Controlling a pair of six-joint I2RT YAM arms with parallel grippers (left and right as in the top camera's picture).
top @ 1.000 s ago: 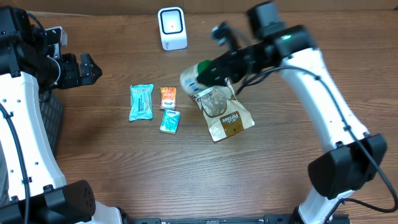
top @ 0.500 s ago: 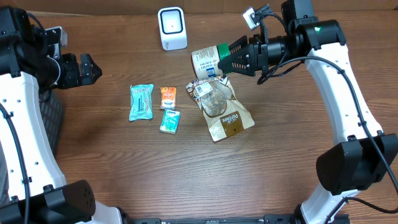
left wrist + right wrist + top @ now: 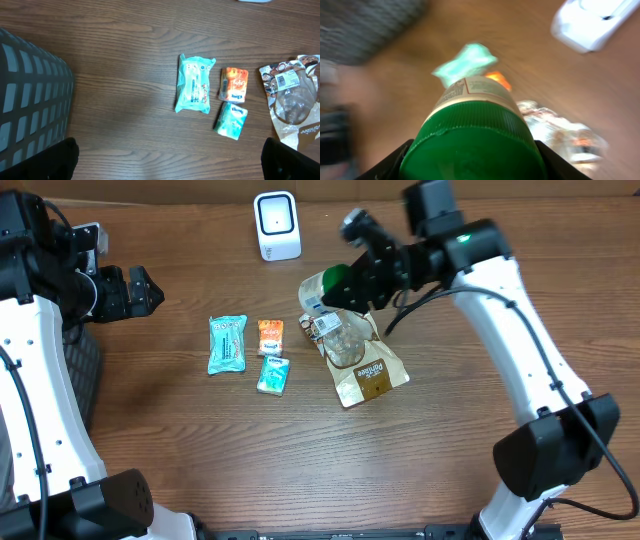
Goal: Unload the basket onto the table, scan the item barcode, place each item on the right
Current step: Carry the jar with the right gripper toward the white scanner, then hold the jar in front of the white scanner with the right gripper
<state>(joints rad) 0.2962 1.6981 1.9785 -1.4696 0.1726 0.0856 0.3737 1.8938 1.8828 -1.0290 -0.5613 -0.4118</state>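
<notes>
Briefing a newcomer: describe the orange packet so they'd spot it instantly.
Find the white scanner at the table's far edge. Nearer, the orange packet lies between the long teal pack and the brown bag, the only orange thing there.

The table (image 3: pixel 200 450) is matt grained wood, the bottle cap (image 3: pixel 472 145) smooth green plastic, the pouch (image 3: pixel 372 375) brown paper.

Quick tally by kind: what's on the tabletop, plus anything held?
Soft packs: 3 (teal pack, orange pack, small teal pack)
Brown pouch: 1
Green-capped bottle, held: 1
White scanner: 1
Grey basket: 1
Total: 7
</notes>
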